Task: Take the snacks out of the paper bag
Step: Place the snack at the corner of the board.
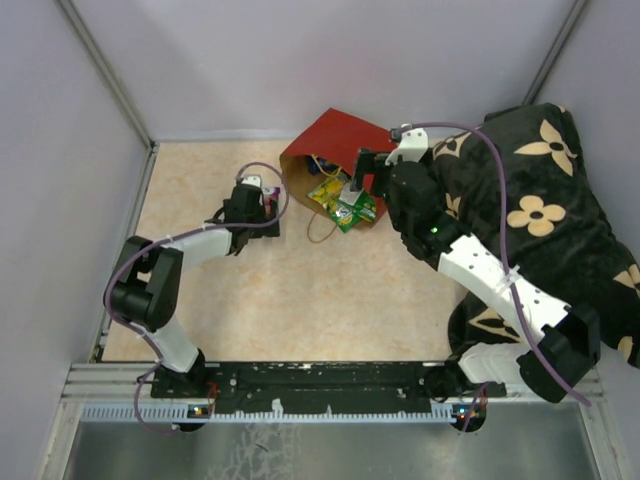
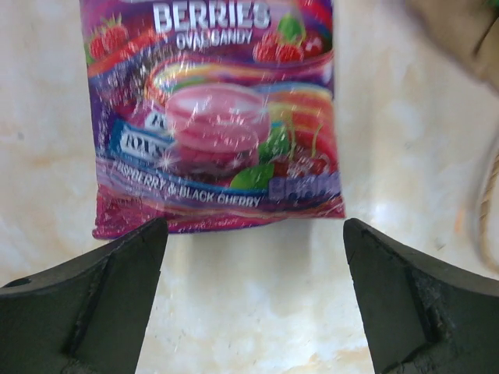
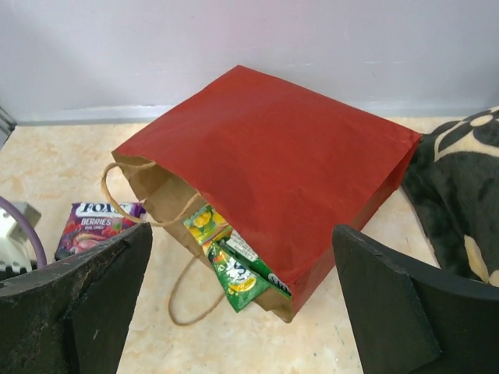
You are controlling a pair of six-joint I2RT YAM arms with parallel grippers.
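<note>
The red paper bag [image 1: 335, 140] lies on its side, its brown mouth facing the near side. Green candy packets [image 1: 348, 205] stick out of the mouth and also show in the right wrist view [image 3: 240, 273], with a yellow-green one [image 3: 201, 220] behind them. A bit of blue [image 1: 322, 164] shows deeper inside. A purple Fox's berries packet [image 2: 214, 117] lies flat on the table left of the bag. My left gripper [image 2: 253, 234] is open and empty just short of it. My right gripper [image 3: 242, 234] is open and empty above the bag's mouth.
The black flowered cushion [image 1: 540, 200] fills the right side, close to the bag and under my right arm. One of the bag's twine handles [image 3: 191, 300] lies looped on the table before the mouth; the other hangs from the mouth's upper edge. Grey walls close in the back and sides.
</note>
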